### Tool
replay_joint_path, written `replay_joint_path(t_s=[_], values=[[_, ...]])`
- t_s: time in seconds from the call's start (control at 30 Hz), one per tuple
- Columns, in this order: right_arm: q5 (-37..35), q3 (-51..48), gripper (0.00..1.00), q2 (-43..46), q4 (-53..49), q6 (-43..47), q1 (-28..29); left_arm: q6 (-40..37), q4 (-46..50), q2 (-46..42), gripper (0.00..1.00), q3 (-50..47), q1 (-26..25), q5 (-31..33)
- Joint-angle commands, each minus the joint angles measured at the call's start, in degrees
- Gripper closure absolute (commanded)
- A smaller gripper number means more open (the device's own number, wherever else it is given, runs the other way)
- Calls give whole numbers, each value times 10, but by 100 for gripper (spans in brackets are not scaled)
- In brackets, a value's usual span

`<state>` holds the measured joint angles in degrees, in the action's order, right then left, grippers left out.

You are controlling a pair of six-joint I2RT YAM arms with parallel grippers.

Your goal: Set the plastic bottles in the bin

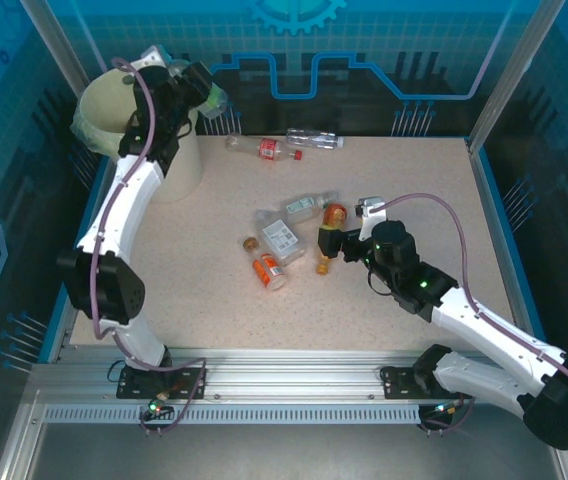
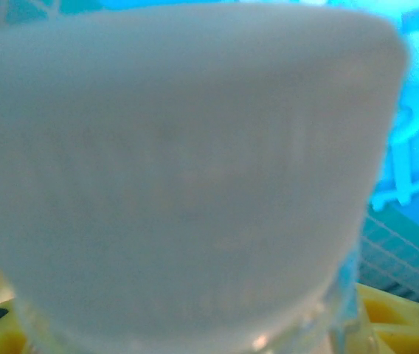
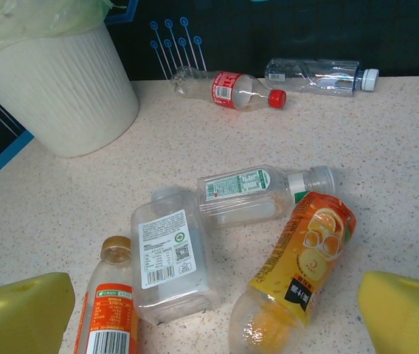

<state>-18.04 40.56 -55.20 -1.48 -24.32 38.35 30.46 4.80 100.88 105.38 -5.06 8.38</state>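
**A:** quick q, where's everything rn? claws esp.

**B:** top cam: the bin [image 1: 186,165] (cream, ribbed, clear bag liner) stands at the far-left corner of the table [image 1: 414,180]. The left claw [image 1: 204,95] is up by the bin's right rim, pinching a held bottle [image 1: 216,101], clear plastic. On its wrist cam you get the btl's white cap [image 2: 180,184], blurry and right in the lens. Can't tell if the btl is over the mouth or just beside it tbh.

**A:** and the right one?

**B:** right claw [image 1: 336,240] is spread wide, mid-table, well above the juice bottle [image 3: 302,258] (yellow-orange label, lying flat). Its yellow fingers [image 3: 405,313] sit at either side of the pile, gripping nothing.

**A:** rest of the btls?

**B:** all lying on the table.
- green-label bottle [image 3: 254,192]: clear, its neck end just beside the juice one's top
- white-label bottle [image 3: 171,254]: squarish, looks like it's touching the green-label one
- orange-label bottle [image 3: 110,310]: gold cap, just left of the white-label one
- red-label bottle [image 3: 228,88]: red cap, near the far edge, not far from the bin
- clear bottle [image 3: 316,74]: white cap, right of the red one along the same far edge

**A:** so 4 in the middle, 2 at the back, 1 in the claw?

**B:** yep, that's what I count.
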Motion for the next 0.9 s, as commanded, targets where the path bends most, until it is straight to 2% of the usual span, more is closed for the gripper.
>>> replay_joint_path(t_s=[0.0,0.1,0.27,0.6,0.87], values=[[-14,-12,0,-1,18,-19,-7,-67,14,37,59,68,20,48],[-12,-11,0,2,15,-25,-9,-112,23,80,59,125,38,84],[-21,-9,0,16,-6,-26,-8,-184,67,147,57,222,67,111],[-45,-19,0,44,-44,-31,-11,-245,55,125,54,153,145,123],[-45,-25,0,56,-50,-43,-14,-286,43,128,50,116,172,117]])
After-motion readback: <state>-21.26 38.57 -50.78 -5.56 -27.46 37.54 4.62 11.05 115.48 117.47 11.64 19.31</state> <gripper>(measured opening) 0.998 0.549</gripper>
